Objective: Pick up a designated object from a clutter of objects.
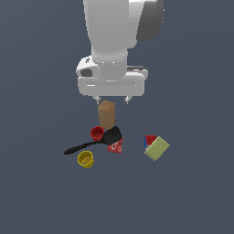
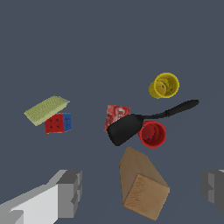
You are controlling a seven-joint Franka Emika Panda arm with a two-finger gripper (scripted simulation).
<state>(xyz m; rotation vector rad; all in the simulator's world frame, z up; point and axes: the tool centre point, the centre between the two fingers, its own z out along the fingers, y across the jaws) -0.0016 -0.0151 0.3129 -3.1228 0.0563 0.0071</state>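
Exterior view, left to right: black spatula (image 1: 93, 142) lies flat, handle pointing to the exterior view's left, blade resting against the red cup (image 1: 97, 133) and partly over the red patterned packet (image 1: 116, 146). Yellow cup (image 1: 85, 159) sits just beside the handle, nearer the camera. Brown box (image 1: 107, 114) stands upright right behind the red cup and the spatula blade. It's the tallest item, so its top is free for a top-down grab even with clutter at its base. Further right, well apart: red-blue block (image 1: 149, 140) with the yellow-green block (image 1: 157, 148) leaning against or overlapping it; can't tell which.

Gripper (image 1: 111, 98) hangs directly above the box top, fingertips just short of it, apart from it. Jaws are spread wide; wrist view shows the box between the two fingers (image 2: 70, 192) with clearance on both sides, nothing held.

Judgement: pre-grasp alignment not done, jaws still askew to the box; turn and sideways shift next. Risk: a finger clipping the red cup or the spatula blade if the descent goes deep, since both crowd the box base.
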